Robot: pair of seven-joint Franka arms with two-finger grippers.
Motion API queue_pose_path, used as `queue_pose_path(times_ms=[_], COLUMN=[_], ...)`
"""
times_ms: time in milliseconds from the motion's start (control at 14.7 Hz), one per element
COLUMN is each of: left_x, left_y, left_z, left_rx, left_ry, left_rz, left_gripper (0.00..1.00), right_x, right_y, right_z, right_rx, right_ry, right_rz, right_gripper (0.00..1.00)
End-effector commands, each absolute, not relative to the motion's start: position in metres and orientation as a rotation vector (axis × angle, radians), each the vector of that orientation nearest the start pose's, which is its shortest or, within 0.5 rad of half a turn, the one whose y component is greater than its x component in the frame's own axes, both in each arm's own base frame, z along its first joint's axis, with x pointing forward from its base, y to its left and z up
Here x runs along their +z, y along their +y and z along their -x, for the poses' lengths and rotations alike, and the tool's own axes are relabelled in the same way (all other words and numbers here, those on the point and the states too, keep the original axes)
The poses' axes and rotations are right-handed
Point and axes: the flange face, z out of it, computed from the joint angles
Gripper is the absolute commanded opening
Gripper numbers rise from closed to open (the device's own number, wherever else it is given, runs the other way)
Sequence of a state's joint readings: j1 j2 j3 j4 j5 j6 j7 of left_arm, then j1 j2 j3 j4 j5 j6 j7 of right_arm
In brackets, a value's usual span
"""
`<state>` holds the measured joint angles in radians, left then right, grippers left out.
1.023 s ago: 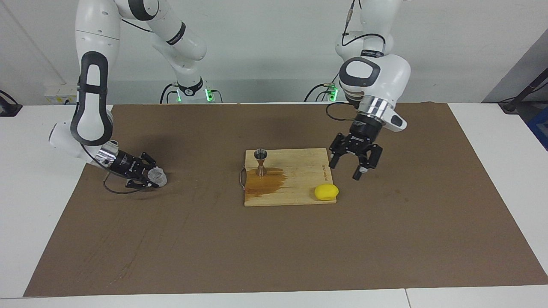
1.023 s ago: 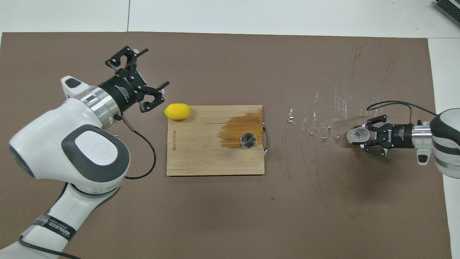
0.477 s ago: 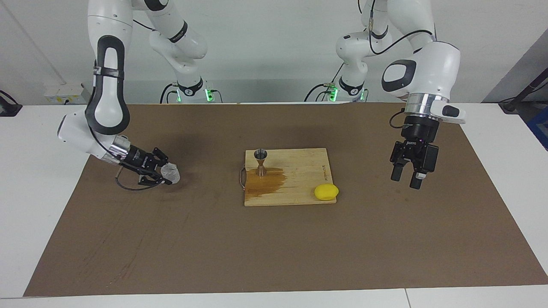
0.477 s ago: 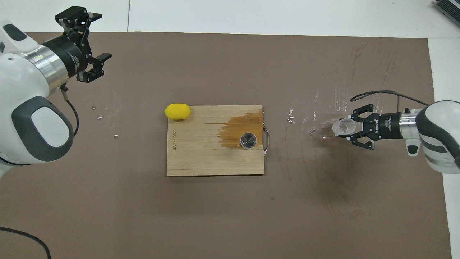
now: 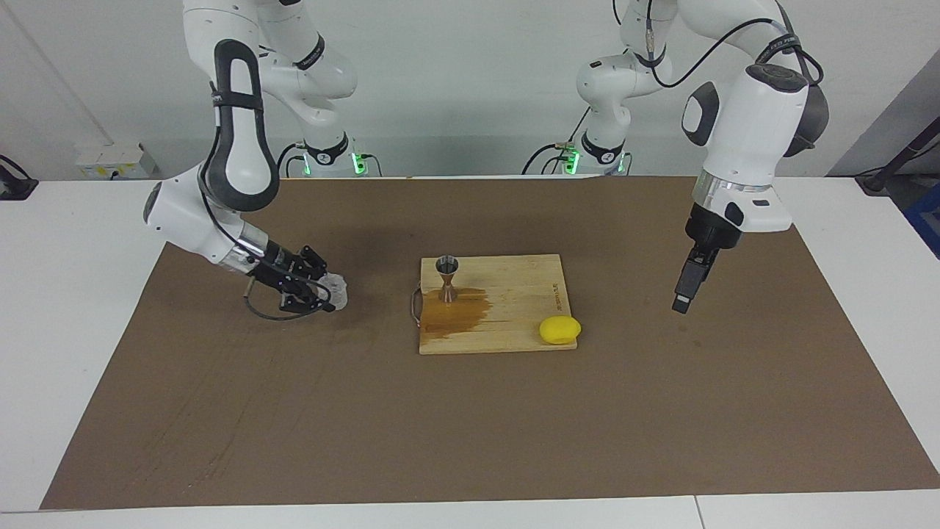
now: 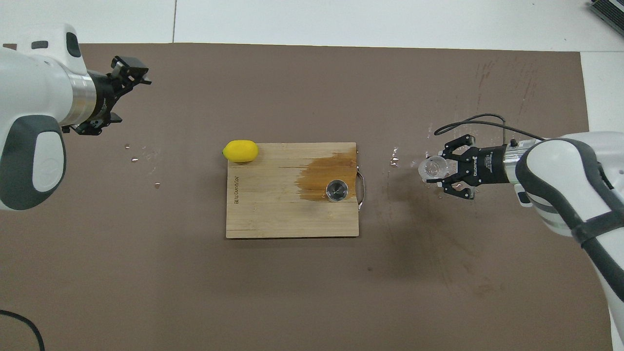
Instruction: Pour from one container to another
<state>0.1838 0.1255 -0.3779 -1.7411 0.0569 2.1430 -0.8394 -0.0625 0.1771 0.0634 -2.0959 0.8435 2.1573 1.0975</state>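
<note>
Right gripper: centre left of the facing view, centre right of the overhead view; fingers clamped on the clear cup, held just above the brown mat toward the right arm's end of the table.
Clear cup: ribbed, lying tilted in the grip with its mouth turned toward the cutting board; seen as a pale ring in the overhead view. Well apart from the jigger.
Jigger: silver, hourglass-shaped, upright on the cutting board near the board's handle; centre of both views.
Cutting board: wooden, middle of the mat, with a dark wet stain around the jigger's foot; metal handle at the edge toward the right arm's end.
Lemon: yellow, at the board's corner toward the left arm's end, on the edge farther from the robots.
Left gripper: right of centre in the facing view, upper left in the overhead view; raised over bare mat, holding nothing, seen edge-on; fingers apart.
Mat: brown; water droplets beside the cup.
</note>
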Motion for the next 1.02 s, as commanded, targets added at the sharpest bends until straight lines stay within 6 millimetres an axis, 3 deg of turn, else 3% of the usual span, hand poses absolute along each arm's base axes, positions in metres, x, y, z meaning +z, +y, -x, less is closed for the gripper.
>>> queue_pose_path(times_ms=[0,205,409,614,818,955], left_x=[0.531,0.532,0.549,0.574,0.600,0.605], left_y=[-0.086,-0.075,-0.056,-0.046,-0.035,-0.025], left_z=[-0.604,-0.587,-0.564,-0.544,-0.545,-0.544], left_rx=[-0.279,-0.132,0.017,0.066,0.052,0.081], left_ry=[-0.513,-0.071,0.251,0.214,0.132,0.108], left_rz=[3.112,3.104,3.064,3.077,3.184,3.190], left_gripper=[1.00,1.00,1.00,1.00,1.00,1.00], right_x=[0.348,0.353,0.363,0.376,0.385,0.389], right_y=[0.063,0.095,0.116,0.119,0.128,0.143], right_z=[-0.564,-0.562,-0.565,-0.573,-0.576,-0.576], right_rx=[0.553,0.547,0.515,0.476,0.445,0.430], right_ry=[1.880,1.895,1.926,1.952,1.964,1.968], right_rz=[1.745,1.772,1.791,1.800,1.847,1.868], right_gripper=[0.00,0.00,0.00,0.00,0.00,0.00])
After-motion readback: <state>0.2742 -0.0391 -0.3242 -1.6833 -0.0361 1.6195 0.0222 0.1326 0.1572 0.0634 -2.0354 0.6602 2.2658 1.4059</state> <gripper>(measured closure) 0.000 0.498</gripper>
